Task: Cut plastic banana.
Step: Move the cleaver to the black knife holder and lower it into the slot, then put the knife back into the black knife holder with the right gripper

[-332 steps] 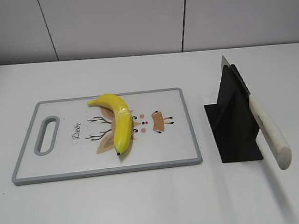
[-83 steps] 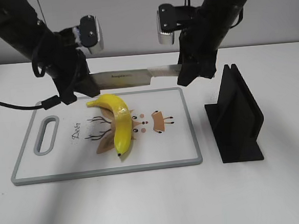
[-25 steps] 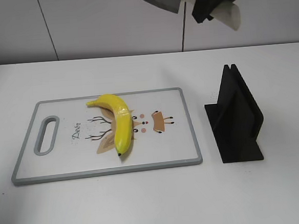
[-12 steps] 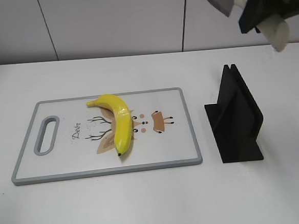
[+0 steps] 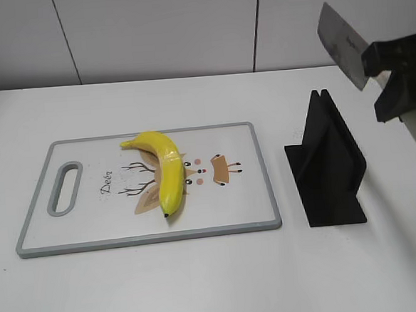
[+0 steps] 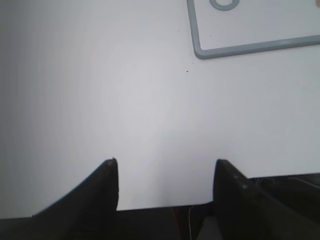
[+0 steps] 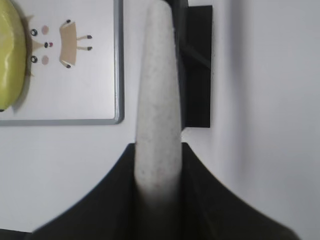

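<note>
The yellow plastic banana [image 5: 163, 172] lies whole on the white cutting board [image 5: 92, 228]; its edge shows in the right wrist view [image 7: 11, 60]. My right gripper [image 5: 395, 78] is shut on the knife's white handle [image 7: 159, 115] and holds the knife in the air above and right of the black knife stand [image 5: 328, 165]. The blade [image 5: 341, 44] points up and to the left. My left gripper [image 6: 165, 172] is open and empty over bare table, out of the exterior view.
The cutting board has a grey rim, a handle slot [image 5: 65, 186] at its left and a deer drawing. Its corner shows in the left wrist view [image 6: 200, 50]. The knife stand [image 7: 197, 70] shows under the handle in the right wrist view.
My right gripper has carried the knife from high above the board down and to the right, to beside the knife stand. The left arm has withdrawn from the exterior view. The banana has not moved.
</note>
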